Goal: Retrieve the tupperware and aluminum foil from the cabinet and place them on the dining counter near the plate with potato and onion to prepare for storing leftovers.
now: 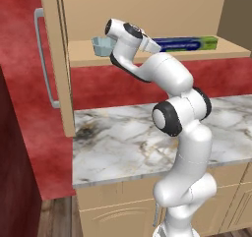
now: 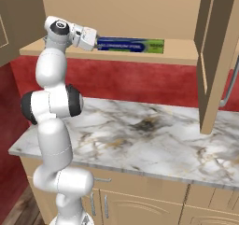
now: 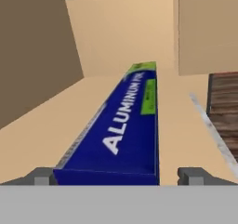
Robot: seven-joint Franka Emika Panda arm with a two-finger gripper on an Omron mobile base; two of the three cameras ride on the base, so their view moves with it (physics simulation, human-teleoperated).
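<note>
Long dark blue aluminum foil box (image 3: 122, 125), frame centre, straddled by wide-apart gripper (image 3: 116, 176); slippage risked if clamped off-centre; pale tupperware tub (image 1: 102, 45) left of the gripper in the left base view.

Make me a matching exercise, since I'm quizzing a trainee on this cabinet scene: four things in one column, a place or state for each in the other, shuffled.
Things:
1. tupperware
2. aluminum foil
3. cabinet door
4. gripper

Places or states:
A. swung open, grey bar handle on it
B. open, fingertips either side of the near end of the box
C. lying lengthwise on the shelf, green at its far end
D. on the shelf by the door side, partly behind the arm

Pairs: 1-D, 2-C, 3-A, 4-B
</note>
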